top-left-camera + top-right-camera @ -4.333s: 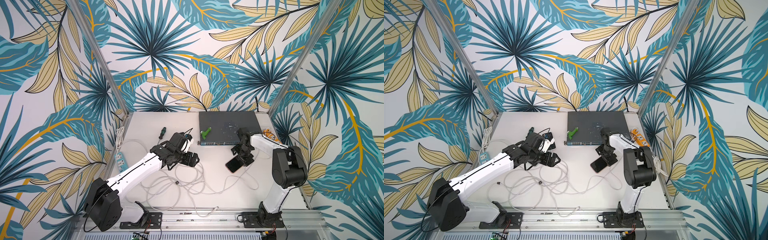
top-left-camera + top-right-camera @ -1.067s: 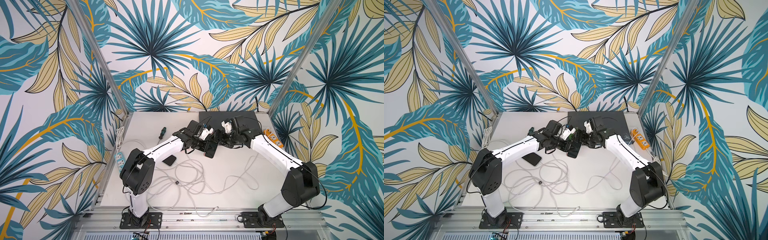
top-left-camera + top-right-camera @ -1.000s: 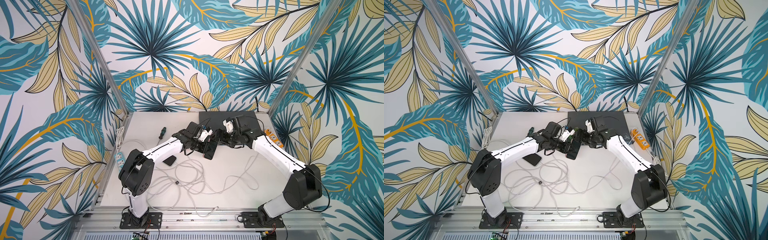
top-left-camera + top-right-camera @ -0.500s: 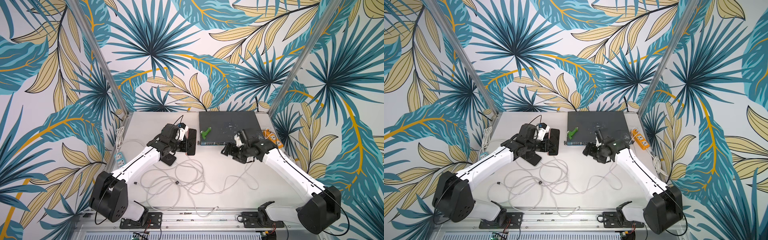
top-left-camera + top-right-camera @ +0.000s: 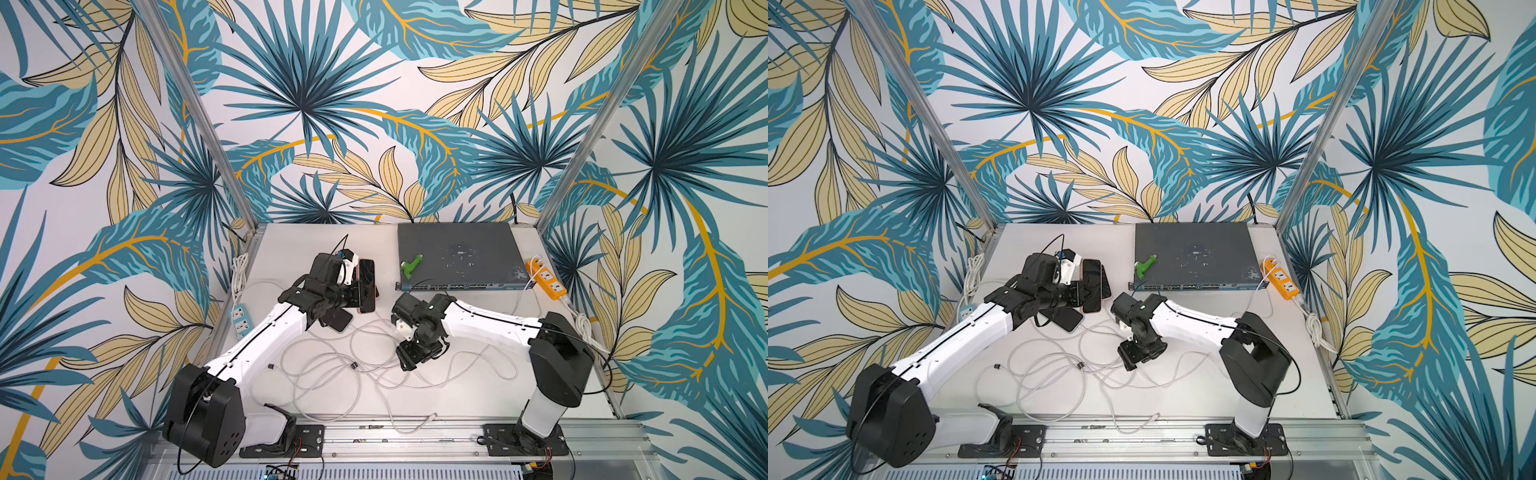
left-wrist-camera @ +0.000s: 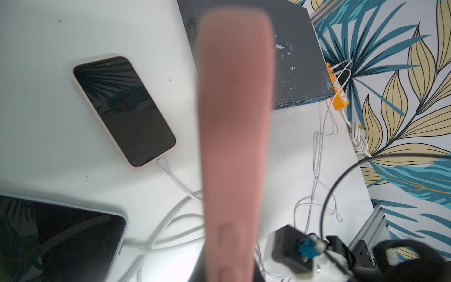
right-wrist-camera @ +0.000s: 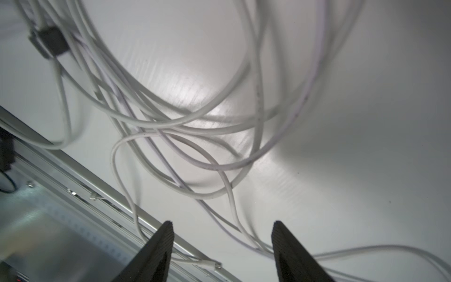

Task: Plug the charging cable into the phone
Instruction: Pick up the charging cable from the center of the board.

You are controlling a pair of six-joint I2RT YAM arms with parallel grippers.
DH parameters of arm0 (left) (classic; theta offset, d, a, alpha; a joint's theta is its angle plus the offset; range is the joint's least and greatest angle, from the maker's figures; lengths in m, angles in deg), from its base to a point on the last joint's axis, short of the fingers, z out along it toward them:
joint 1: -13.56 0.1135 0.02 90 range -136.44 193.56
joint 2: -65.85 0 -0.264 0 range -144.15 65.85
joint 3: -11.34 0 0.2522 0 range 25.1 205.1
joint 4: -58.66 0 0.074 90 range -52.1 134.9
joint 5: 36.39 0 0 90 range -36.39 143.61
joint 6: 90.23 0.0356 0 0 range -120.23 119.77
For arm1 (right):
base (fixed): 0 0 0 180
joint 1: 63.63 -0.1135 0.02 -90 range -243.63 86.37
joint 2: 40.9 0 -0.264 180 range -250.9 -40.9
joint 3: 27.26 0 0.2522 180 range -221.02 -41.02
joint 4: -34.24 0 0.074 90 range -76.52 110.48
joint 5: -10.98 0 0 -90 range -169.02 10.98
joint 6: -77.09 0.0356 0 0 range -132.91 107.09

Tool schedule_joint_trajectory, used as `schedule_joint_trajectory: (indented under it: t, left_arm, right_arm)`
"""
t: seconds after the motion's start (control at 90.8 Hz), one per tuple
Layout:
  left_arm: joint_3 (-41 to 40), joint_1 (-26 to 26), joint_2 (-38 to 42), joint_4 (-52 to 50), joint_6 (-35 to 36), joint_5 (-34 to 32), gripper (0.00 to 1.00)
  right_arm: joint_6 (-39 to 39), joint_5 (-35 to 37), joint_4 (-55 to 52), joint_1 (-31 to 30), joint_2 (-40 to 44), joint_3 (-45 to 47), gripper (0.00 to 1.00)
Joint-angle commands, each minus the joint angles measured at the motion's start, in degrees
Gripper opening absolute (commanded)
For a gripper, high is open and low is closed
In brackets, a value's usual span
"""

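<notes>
- Left gripper (image 5: 358,293) clamps pink phone (image 5: 368,282), long axis 12-to-6.
- Right gripper (image 5: 409,360) part open, empty, above cable tangle (image 5: 332,365).
- Free cable plug (image 5: 433,414) at its 6 o'clock, near rail (image 5: 415,429).

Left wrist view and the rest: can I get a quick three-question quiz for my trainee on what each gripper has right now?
1. True or false: the right gripper grips one of the loose cables.
2. The left gripper holds: A) a screwdriver, B) a pink-cased phone, C) a power strip.
3. Fill in: the flat phone has a white ___ plugged in.
Key: 1 false; 2 B; 3 cable.
</notes>
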Motion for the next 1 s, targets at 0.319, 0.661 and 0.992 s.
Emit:
schedule_joint_trajectory:
  t: [0.319,0.661,0.992]
  left_arm:
    - [-2.7,0.1,4.9,0.9,-0.6,-2.3,0.00]
    - [-4.3,0.2,6.3,0.6,-0.7,-2.1,0.00]
    - [-5.3,0.1,7.8,0.3,-1.1,-2.4,0.00]
  right_arm:
    - [-28.7,5.1,4.6,-9.7,12.9,13.8,0.63]
    - [-41.7,7.6,6.7,-17.3,15.1,21.4,0.57]
    - [-46.5,9.2,6.9,-19.6,12.3,23.4,0.48]
